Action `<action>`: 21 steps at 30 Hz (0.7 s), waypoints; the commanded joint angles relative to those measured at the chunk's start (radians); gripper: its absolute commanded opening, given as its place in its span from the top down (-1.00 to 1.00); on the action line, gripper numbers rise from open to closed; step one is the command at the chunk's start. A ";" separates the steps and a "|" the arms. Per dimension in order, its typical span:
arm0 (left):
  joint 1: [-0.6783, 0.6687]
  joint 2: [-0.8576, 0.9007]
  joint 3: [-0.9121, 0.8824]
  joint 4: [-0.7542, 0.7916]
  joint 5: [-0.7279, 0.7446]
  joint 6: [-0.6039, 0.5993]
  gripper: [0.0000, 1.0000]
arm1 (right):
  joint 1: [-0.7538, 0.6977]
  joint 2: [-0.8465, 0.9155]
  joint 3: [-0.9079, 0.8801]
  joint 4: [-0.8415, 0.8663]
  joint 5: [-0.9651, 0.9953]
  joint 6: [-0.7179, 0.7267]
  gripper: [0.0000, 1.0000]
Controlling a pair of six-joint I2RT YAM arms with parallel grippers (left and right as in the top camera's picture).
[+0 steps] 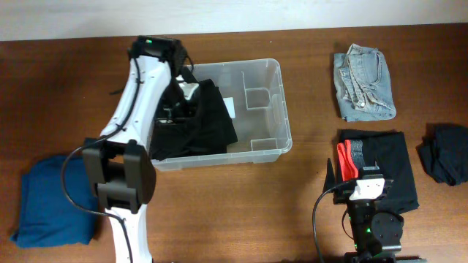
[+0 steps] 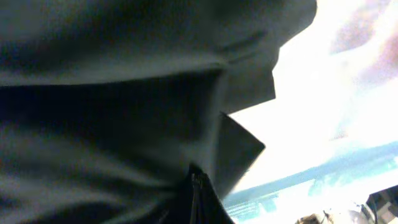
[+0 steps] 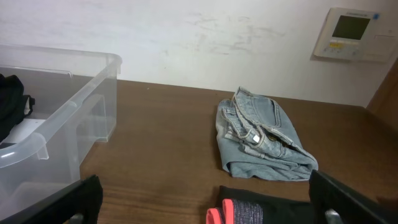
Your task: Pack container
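Overhead, my left gripper (image 1: 174, 109) is down inside the large rectangular clear plastic container (image 1: 281, 109), which sits on the brown wooden table (image 1: 307, 197) left of centre. The gripper is buried in the black garment (image 1: 208, 124) that fills the container's left half, and from above I cannot see its jaws. My right gripper (image 1: 363, 172) hangs at the near right edge of the table, over a folded black cloth with a red and grey band (image 1: 391, 164). It is well apart from the container. Folded light-blue jeans (image 1: 363, 84) lie beyond it, a dark crumpled cloth (image 1: 446, 152) lies at the far right, and a dark blue cloth (image 1: 51, 201) lies at the near left.

My left wrist camera is almost covered by the black garment (image 2: 124, 93). Its folds run together to a tight pinch at the bottom centre, where my jaws are closed on the fabric. A bright, blurred area shows to the right.

In my right wrist view the fingers (image 3: 74, 202) stand at the two lower corners, spread wide with nothing between them. The container's corner (image 3: 93, 93) is on the left. The jeans (image 3: 261, 137) lie straight ahead on the table, and the red band's edge (image 3: 224, 213) shows just below.
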 commanded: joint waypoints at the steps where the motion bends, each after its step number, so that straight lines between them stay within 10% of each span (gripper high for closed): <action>1: -0.019 -0.034 -0.018 -0.002 0.001 0.020 0.99 | -0.006 -0.010 -0.005 -0.006 0.005 -0.004 -0.97; 21: 0.109 -0.200 0.068 -0.002 -0.208 -0.118 0.99 | -0.006 -0.010 -0.005 -0.006 0.005 -0.004 -0.97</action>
